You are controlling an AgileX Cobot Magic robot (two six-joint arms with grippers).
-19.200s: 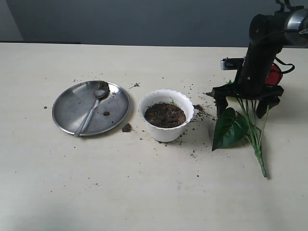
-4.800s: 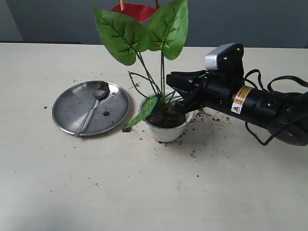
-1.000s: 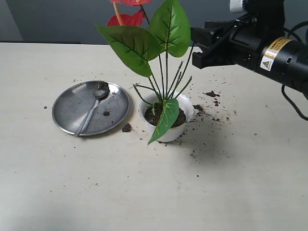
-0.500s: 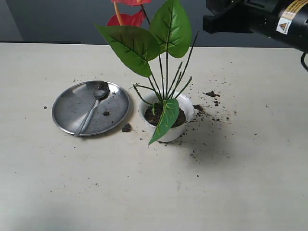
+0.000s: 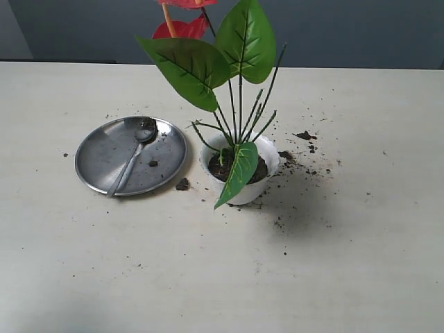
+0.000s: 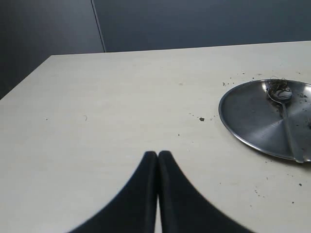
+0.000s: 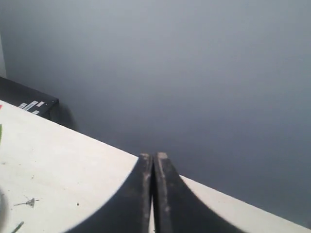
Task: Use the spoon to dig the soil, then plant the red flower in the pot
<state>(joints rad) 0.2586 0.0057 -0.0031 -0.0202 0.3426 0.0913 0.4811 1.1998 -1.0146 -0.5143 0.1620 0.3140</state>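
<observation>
The red flower (image 5: 182, 28) stands upright in the white pot (image 5: 272, 161), its stems sunk in the dark soil (image 5: 258, 171), one leaf drooping over the rim. The spoon (image 5: 132, 157) lies on the round steel plate (image 5: 96, 154), soil on its bowl; it shows in the left wrist view too as spoon (image 6: 286, 113) on plate (image 6: 248, 116). My left gripper (image 6: 158, 154) is shut and empty, low over bare table away from the plate. My right gripper (image 7: 153, 156) is shut and empty, pointing past the table's far edge at the grey wall. Neither arm shows in the exterior view.
Soil crumbs lie scattered on the table around the pot, with a lump (image 5: 182, 184) between plate and pot and another clump (image 5: 304, 135) to the right. A dark box (image 7: 29, 103) sits beyond the table edge in the right wrist view.
The right arm has risen and pulled back out of the exterior view, and its jaws have closed. The flower has gone from the table into the pot; the pot, spoon and plate have stayed put.
</observation>
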